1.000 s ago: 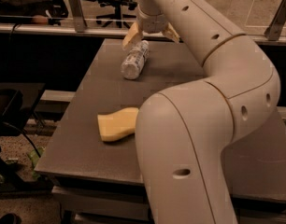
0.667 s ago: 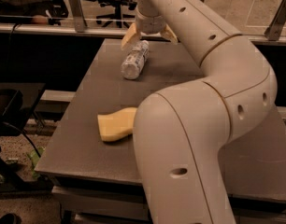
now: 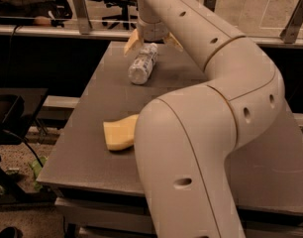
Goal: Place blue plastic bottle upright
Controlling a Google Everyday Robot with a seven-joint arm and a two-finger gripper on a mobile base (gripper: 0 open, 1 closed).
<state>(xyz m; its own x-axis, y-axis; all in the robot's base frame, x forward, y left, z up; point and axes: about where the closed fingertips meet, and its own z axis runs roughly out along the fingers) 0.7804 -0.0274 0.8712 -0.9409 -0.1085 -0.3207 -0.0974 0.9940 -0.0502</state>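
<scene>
On the grey surface (image 3: 87, 113), at left, rests a yellow sponge-like piece (image 3: 120, 133). Farther back, the blue plastic bottle (image 3: 143, 63) lies on its side. Its far end sits between the spread fingers of the open pincer (image 3: 152, 42).

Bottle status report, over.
Tool open, at far end of bottle. Bottle on its side on table, not upright. Sponge apart, nearer; nothing in the way.

Thick cream-white tubular arm (image 3: 216, 108), smooth rounded elbows, small dark oval holes along the shell. Gripper (image 3: 154, 47) at the far end of the table (image 3: 87, 133): pale yellow, seemingly wedge-shaped fingers (image 3: 133, 41), spread apart.
</scene>
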